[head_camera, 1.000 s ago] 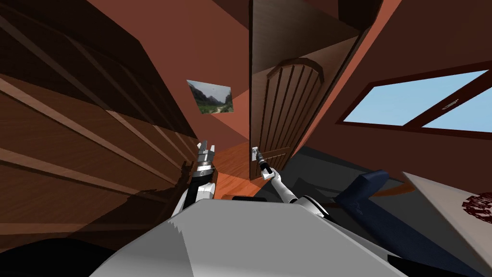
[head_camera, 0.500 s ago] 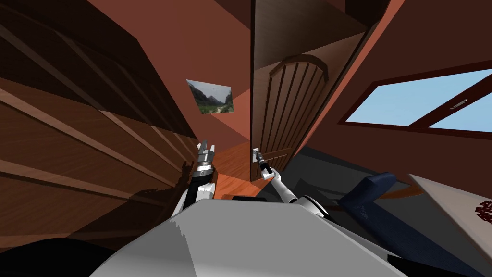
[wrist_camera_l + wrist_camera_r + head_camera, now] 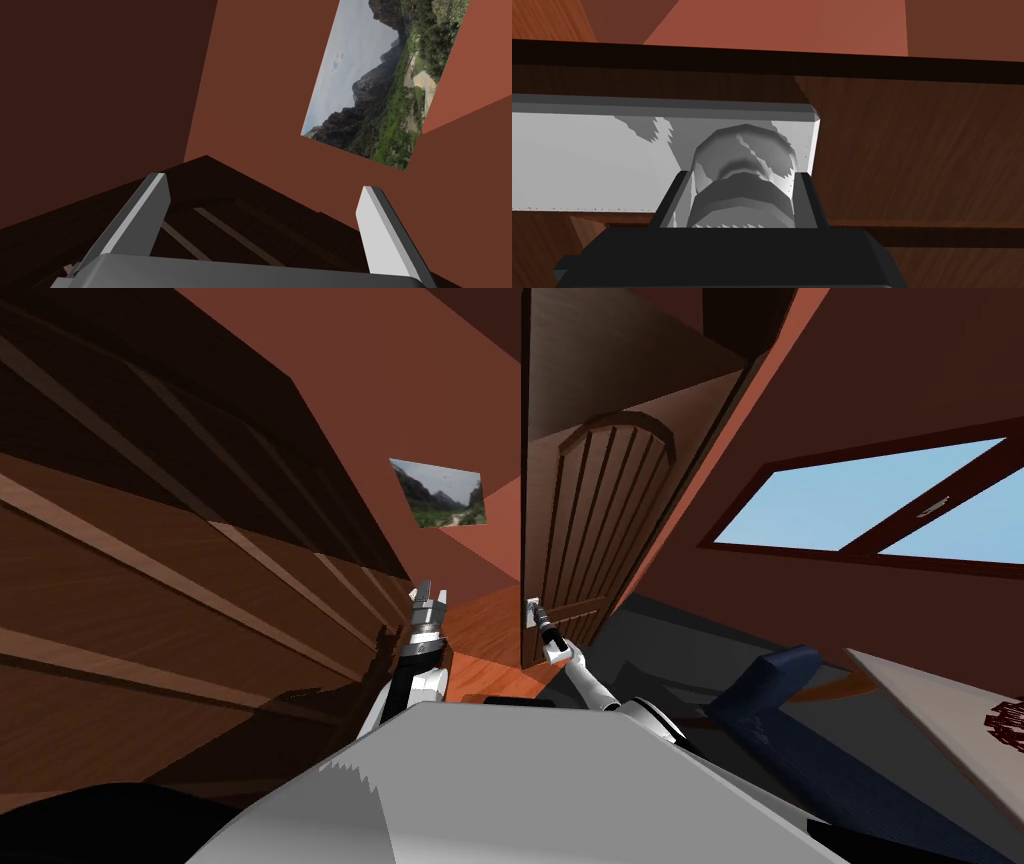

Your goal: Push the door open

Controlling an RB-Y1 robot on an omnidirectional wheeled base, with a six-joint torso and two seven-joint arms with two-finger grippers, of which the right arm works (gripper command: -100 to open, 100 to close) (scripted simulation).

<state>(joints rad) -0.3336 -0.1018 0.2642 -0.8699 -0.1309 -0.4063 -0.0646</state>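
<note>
The dark brown panelled door (image 3: 590, 528) stands ajar ahead of me, its free edge towards the middle of the head view. Near that edge a light grey plate (image 3: 587, 160) carries a grey round knob (image 3: 742, 155). My right gripper (image 3: 538, 613) reaches out to this knob. In the right wrist view the right gripper (image 3: 742, 200) is shut on the knob, with dark fingers (image 3: 672, 200) pressing both its sides. My left gripper (image 3: 427, 593) is raised left of the door. The left gripper (image 3: 262, 220) is open and holds nothing.
A second brown slatted door leaf stands close along my left. Orange wooden floor (image 3: 490, 633) shows through the gap left of the door. A blue seat (image 3: 770, 678) and a pale tabletop (image 3: 950, 708) lie to the right, under a window (image 3: 880, 503). A landscape picture (image 3: 438, 491) hangs beyond.
The whole head view has shifted slightly, so I have moved a little. The right gripper stays shut on the knob, and the door's angle looks much the same.
</note>
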